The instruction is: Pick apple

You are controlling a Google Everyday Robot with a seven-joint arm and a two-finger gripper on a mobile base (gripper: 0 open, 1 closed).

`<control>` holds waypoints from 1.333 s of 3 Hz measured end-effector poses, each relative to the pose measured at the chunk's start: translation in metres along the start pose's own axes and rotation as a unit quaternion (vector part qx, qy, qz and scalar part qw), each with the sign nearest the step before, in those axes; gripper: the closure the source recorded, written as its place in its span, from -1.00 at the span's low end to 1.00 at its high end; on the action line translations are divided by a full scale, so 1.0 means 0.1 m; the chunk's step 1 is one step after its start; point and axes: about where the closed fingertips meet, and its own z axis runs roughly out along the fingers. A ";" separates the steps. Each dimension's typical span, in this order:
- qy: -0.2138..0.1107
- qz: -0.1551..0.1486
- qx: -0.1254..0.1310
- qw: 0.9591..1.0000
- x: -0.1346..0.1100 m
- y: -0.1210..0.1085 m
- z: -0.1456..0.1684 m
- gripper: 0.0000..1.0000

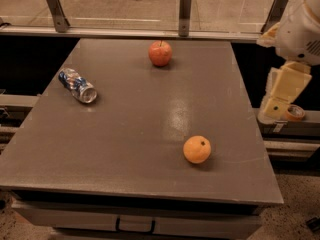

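Fingers first: on the gripper (278, 101), which hangs pale at the right edge of the frame, beyond the surface (130, 134), I cannot tell how far apart they stand, and nothing shows in them. The apple (160, 53) sits upper centre, close to the far edge, well apart from the gripper. An orange (197, 149) rests lower right of centre, nearer the gripper, and a crushed can (78, 85) lies on its side at the left. The likeliest slip is going for the orange, which is round and of similar size. A low reach across could also clip it and set it rolling. At the apple, an off-centre touch may nudge it off the far edge.
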 end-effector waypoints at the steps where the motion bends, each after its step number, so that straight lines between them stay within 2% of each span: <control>1: -0.041 -0.008 0.006 0.999 -0.29 -0.51 0.30 -1.00; 2: -0.099 -0.001 0.022 0.995 -0.70 -1.08 0.62 -1.00; 3: -0.139 0.030 0.027 0.989 -1.10 -1.49 0.98 -1.00; 4: -0.139 0.030 0.027 0.989 -1.10 -1.49 0.98 -1.00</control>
